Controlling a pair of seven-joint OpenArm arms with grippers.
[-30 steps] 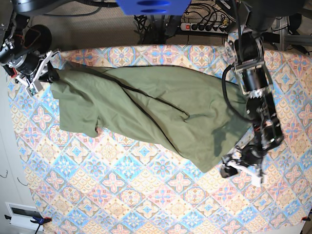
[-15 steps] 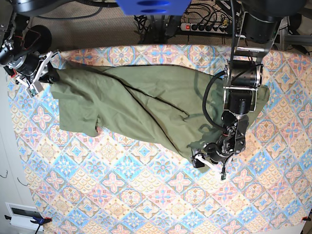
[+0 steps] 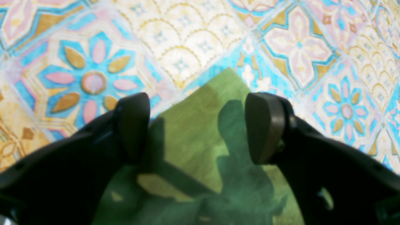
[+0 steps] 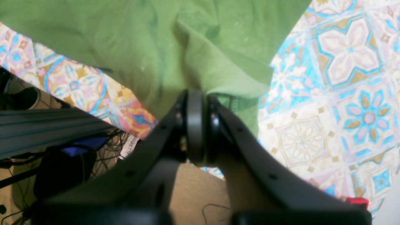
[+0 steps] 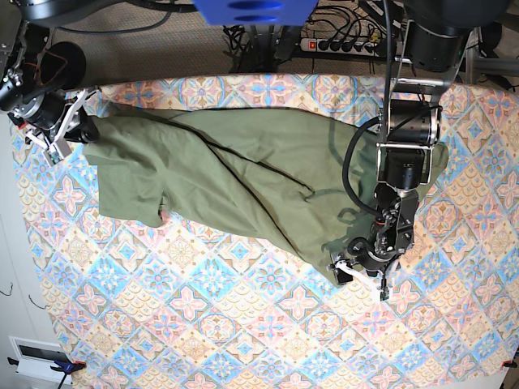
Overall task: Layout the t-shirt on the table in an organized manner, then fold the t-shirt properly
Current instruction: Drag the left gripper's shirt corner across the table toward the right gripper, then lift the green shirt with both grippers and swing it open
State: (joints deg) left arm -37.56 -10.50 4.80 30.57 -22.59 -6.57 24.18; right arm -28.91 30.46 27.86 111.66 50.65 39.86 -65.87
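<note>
The olive-green t-shirt [image 5: 243, 178] lies crumpled and twisted across the far half of the patterned table [image 5: 243, 324]. My left gripper [image 5: 359, 274] hovers open over the shirt's near right corner. In the left wrist view that corner [image 3: 200, 103] shows between the spread fingers [image 3: 132, 125] of the gripper [image 3: 198, 125], with nothing pinched. My right gripper [image 5: 79, 130] is at the table's far left corner, shut on the shirt's edge. The right wrist view shows the jaws of that gripper [image 4: 197, 125] pressed together on a fold of green cloth [image 4: 187, 47].
Beyond the far edge lie a power strip and cables [image 5: 340, 44] on the floor. A white box [image 5: 36, 356] sits off the table's near left corner. The right gripper hangs over the table edge [image 4: 131, 118], with floor and wires below.
My left arm swung left from the bare cloth onto the shirt's near right corner, then settled slightly back right. The right gripper stayed in place, still holding the shirt.
</note>
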